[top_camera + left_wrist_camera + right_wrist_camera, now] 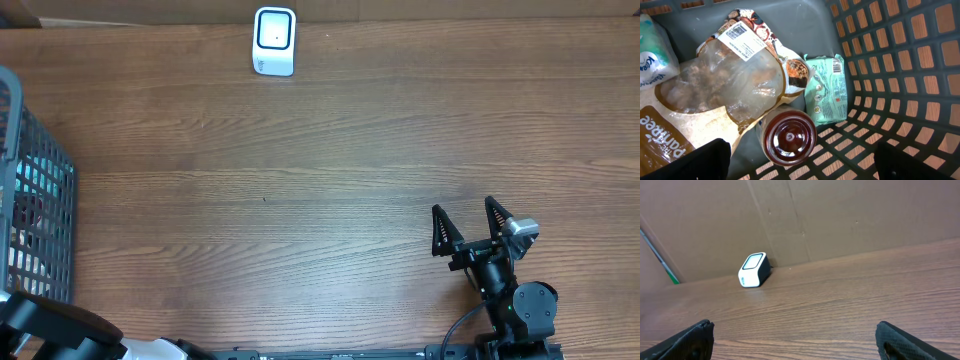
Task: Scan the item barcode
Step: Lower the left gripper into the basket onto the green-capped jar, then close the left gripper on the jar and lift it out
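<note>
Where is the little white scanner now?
In the overhead view, the scanner stands at the far edge of the table, left of centre, apart from the basket.

White scanner [274, 40] stands upright; brown-lidded jar [789, 137] sits in basket [900, 75].

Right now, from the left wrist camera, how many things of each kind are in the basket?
Bags: 2, the clear bag and the brown bag
Packets: 2, the green packet and the tissue pack
Jars: 1, the brown-lidded jar
Total: 5 in view
</note>
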### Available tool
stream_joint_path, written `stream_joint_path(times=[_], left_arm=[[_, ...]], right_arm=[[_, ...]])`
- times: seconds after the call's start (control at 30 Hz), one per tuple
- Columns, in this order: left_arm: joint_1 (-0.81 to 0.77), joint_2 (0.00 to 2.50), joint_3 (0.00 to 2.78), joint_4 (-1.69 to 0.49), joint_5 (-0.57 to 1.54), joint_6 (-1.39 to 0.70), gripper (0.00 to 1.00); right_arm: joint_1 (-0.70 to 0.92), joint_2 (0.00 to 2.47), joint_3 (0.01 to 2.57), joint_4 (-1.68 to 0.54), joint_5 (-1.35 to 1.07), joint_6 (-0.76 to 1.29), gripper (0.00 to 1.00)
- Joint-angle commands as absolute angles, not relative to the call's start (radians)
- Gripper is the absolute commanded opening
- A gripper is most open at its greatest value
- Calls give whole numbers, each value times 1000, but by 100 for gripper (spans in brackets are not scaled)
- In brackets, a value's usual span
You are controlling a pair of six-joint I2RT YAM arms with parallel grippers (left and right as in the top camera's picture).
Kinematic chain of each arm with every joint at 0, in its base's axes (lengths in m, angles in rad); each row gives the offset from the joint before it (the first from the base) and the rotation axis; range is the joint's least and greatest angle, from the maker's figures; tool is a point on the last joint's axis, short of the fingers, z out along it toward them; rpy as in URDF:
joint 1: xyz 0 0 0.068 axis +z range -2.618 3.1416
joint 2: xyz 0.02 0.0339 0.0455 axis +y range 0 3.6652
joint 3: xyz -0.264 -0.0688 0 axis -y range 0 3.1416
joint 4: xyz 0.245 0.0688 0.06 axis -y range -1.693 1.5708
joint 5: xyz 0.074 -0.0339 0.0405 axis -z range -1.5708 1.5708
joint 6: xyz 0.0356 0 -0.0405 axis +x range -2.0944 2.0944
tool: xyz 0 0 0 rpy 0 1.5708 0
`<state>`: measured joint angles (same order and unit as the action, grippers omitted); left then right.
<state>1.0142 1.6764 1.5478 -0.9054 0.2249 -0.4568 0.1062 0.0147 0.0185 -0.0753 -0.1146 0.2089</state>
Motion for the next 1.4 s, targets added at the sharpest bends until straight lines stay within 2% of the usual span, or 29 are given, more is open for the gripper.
stream_joint_path(times=[0.0, 0.43, 0.97, 1.2, 1.37], left_arm=[[1002, 1710, 1539, -911, 229, -442, 95], [997, 1929, 1539, -941, 231, -387, 95], [957, 1939, 1592, -870, 345, -315, 93], [907, 1951, 1586, -888, 266, -275, 100], [888, 1998, 1585, -921, 224, -268, 100]], right_arm=[[112, 3, 8, -72, -102, 205, 100], [112, 3, 8, -72, -102, 205, 100], [112, 3, 8, -72, -102, 205, 100], [112, 3, 8, -72, -102, 205, 100], [112, 3, 8, -72, -102, 205, 100]])
